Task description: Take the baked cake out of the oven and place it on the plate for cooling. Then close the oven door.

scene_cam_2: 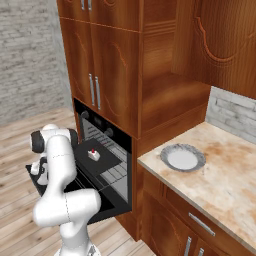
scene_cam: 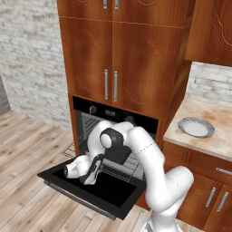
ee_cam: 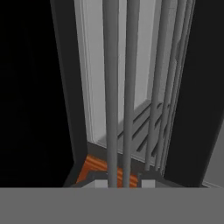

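The black oven (scene_cam: 115, 113) stands with its oven door (scene_cam: 102, 192) folded down flat. In the right base view the baked cake (scene_cam_2: 93, 154), tiny and white with a red top, sits on a dark tray on the rack pulled out of the oven (scene_cam_2: 106, 131). My gripper (scene_cam: 96, 168) hangs low over the door at the oven mouth. In the hand view its fingertips (ee_cam: 124, 183) close around grey bars of the wire rack (ee_cam: 111, 87). The plate (scene_cam: 196, 127) lies bare on the counter to the right, also in the right base view (scene_cam_2: 183, 158).
Tall wooden cabinet doors (scene_cam: 108, 59) rise above the oven. A stone counter (scene_cam_2: 230, 180) with drawers below runs to the right. The lowered door juts out over the wood floor (scene_cam: 27, 181) in front of the base.
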You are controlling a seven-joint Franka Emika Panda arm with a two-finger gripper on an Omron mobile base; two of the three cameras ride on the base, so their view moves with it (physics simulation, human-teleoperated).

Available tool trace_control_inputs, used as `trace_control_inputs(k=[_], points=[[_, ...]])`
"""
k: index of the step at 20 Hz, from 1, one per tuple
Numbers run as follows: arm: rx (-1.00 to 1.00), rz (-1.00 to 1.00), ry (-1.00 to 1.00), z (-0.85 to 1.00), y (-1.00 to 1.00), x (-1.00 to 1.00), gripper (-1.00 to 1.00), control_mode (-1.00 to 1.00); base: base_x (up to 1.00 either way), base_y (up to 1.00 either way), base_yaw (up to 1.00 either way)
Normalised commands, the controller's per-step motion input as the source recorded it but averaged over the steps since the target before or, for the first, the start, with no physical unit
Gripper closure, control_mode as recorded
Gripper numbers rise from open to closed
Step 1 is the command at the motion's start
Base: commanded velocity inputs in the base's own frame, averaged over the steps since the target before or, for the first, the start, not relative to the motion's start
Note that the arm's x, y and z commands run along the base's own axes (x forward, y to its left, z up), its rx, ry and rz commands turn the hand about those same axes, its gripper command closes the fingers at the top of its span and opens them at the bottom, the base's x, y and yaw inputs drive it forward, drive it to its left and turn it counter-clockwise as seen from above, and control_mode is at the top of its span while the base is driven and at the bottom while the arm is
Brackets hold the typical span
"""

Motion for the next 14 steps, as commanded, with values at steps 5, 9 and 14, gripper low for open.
trace_control_inputs(k=[5,9,14], points=[[0.02,0.0,0.0,-0.2,0.17,-0.26,1.0,-1.0,0.0,0.0,0.0],[0.04,0.0,0.0,-0.17,0.1,-0.17,1.0,-1.0,0.0,0.0,0.0],[0.06,0.0,0.0,-0.1,0.08,-0.15,1.0,-1.0,0.0,0.0,0.0]])
